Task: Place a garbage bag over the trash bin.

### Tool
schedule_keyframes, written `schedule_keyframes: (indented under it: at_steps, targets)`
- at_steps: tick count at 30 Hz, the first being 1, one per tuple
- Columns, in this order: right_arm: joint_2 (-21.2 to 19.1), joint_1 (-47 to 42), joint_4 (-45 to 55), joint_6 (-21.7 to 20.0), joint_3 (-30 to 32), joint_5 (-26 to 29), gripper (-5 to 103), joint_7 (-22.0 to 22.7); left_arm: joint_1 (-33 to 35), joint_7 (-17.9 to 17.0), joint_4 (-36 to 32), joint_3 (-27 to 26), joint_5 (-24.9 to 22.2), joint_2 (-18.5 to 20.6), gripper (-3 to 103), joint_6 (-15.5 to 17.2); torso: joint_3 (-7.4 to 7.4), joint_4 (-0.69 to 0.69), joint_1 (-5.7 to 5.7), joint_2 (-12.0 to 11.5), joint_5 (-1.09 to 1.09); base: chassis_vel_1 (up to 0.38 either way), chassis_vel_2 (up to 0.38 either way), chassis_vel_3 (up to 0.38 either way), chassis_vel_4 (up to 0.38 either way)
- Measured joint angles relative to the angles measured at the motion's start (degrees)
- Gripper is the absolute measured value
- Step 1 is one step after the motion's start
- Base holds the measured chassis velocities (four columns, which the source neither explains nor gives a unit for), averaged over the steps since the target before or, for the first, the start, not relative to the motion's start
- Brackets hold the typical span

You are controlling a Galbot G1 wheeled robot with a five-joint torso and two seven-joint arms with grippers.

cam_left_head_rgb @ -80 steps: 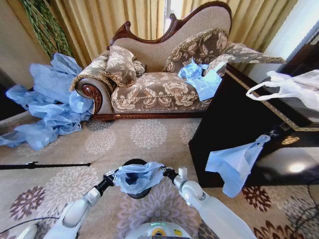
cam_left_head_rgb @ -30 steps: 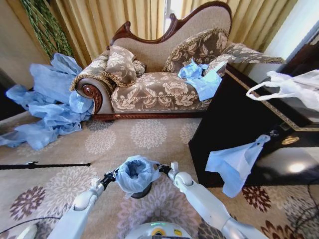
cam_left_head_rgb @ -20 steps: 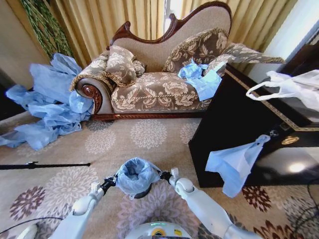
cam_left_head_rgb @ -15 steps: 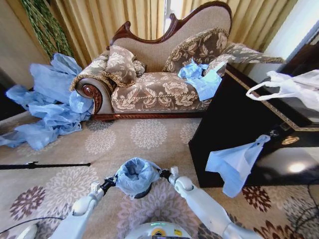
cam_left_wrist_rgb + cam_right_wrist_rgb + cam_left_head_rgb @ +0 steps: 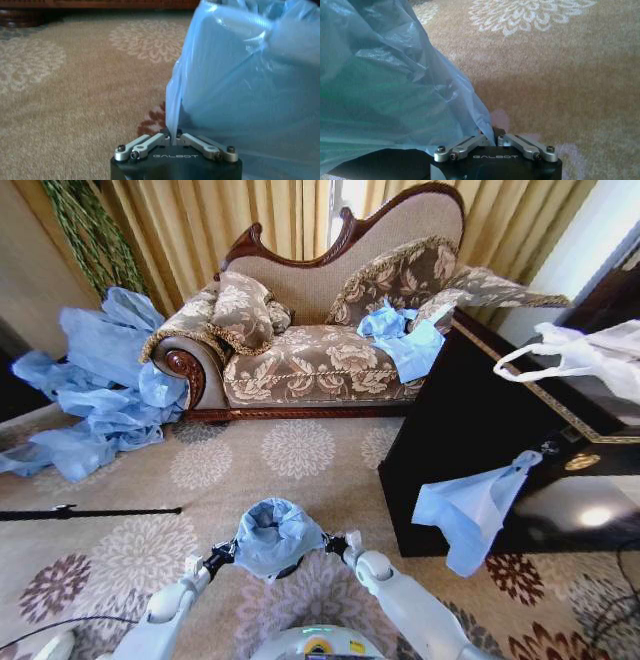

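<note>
The light-blue garbage bag (image 5: 275, 535) is draped over the black trash bin, which stands on the carpet just in front of me. The film hides nearly all of the bin; a dark part of it (image 5: 375, 165) shows below the bag's edge in the right wrist view. My left gripper (image 5: 222, 557) is shut on the bag's left edge, and its fingertips pinch the film (image 5: 172, 135). On the opposite side my right gripper (image 5: 335, 545) is shut on the bag's edge (image 5: 492, 133). Both hands sit low beside the bin, with the bag stretched between them.
A patterned sofa (image 5: 320, 350) stands behind, with blue bags on its seat. A big heap of blue bags (image 5: 95, 390) lies at the left. A dark cabinet (image 5: 470, 410) at the right carries a hanging blue bag (image 5: 470, 510) and a white handled bag (image 5: 590, 355). A black rod (image 5: 90, 512) lies on the carpet.
Both grippers have dropped lower and come nearer to me, drawing the bag further down over the bin. The bag's open mouth has settled onto the bin top.
</note>
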Motion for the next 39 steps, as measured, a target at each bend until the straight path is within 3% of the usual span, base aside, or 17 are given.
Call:
schedule_keyframes:
  at_steps: [4, 11, 23, 25, 28, 29, 31, 33, 34, 36, 38, 39]
  targets:
    - [2.2, -0.3, -2.9, 2.8, 1.0, -1.1, 0, 0.0, -2.0, -0.3, 4.4, -0.1, 3.8, -1.7, 0, -3.0, 0.01, 0.01, 0.00, 0.0, -0.01, 0.000, 0.000, 0.000, 0.000]
    - [3.4, -0.8, -4.2, 4.0, 1.7, -2.4, 0, 0.2, -3.5, -1.4, 7.7, -0.3, 6.3, -3.0, 0, -4.9, 0.00, 0.00, 0.00, 0.0, 0.00, 0.000, 0.000, 0.000, 0.000]
    - [2.7, -2.4, -1.7, 3.9, 1.8, -3.7, -2, 2.5, -3.8, -2.0, 8.1, 0.0, 6.0, -3.8, -2, -4.7, 0.00, 0.00, 0.00, 0.0, 0.00, 0.000, 0.000, 0.000, 0.000]
    - [1.4, -3.8, 1.5, 3.6, 1.5, -3.8, 9, 4.4, -2.1, -1.4, 5.5, -0.3, 4.9, -3.5, 8, -4.6, 0.01, 0.01, 0.00, 0.0, 0.00, 0.000, 0.000, 0.000, 0.000]
    - [0.3, -4.7, 3.8, 3.3, 1.3, -3.5, 14, 5.4, -1.1, -0.7, 3.9, -0.6, 4.3, -3.1, 14, -4.7, 0.00, 0.00, 0.00, 0.0, 0.00, 0.000, 0.000, 0.000, 0.000]
    - [-1.1, -5.6, 6.9, 2.7, 1.0, -2.5, 25, 6.4, 0.2, -0.1, 1.7, -1.3, 3.5, -2.6, 24, -5.2, 0.00, 0.01, 0.00, 0.0, 0.02, 0.000, 0.000, 0.000, 0.000]
    - [-2.2, -6.3, 9.1, 2.4, 0.9, -1.8, 25, 7.1, 1.0, 0.4, 0.5, -1.8, 2.9, -2.4, 30, -5.9, 0.00, 0.03, 0.00, 0.0, 0.02, 0.000, 0.000, 0.000, 0.000]
    - [-3.7, -7.3, 12.2, 2.1, 1.0, -1.3, 41, 7.9, 2.4, 1.3, -2.4, -2.4, 1.7, -2.1, 40, -7.1, 0.00, 0.00, 0.00, 0.0, 0.00, 0.000, 0.000, 0.000, 0.000]
    - [-3.7, -7.3, 12.2, 2.1, 1.0, -1.3, 41, 7.9, 2.4, 1.3, -2.4, -2.4, 1.7, -2.1, 40, -7.1, 0.00, 0.00, 0.00, 0.0, 0.00, 0.000, 0.000, 0.000, 0.000]
    - [-4.9, -8.0, 14.7, 2.1, 1.3, -1.2, 51, 8.5, 3.4, 1.5, -4.4, -2.7, 1.0, -1.6, 51, -7.9, 0.00, 0.00, 0.00, 0.0, 0.01, 0.000, 0.000, 0.000, 0.000]
    - [-5.2, -8.2, 15.3, 2.1, 1.3, -1.2, 51, 8.7, 3.5, 1.6, -4.7, -2.8, 0.9, -1.5, 51, -8.0, 0.00, 0.01, 0.00, 0.0, 0.01, 0.000, 0.000, 0.000, 0.000]
    - [-5.9, -8.6, 16.8, 2.1, 1.4, -1.0, 57, 9.4, 3.8, 1.9, -5.4, -3.1, 0.9, -1.3, 62, -8.4, 0.00, 0.00, 0.00, 0.0, -0.01, 0.000, 0.000, 0.000, 0.000]
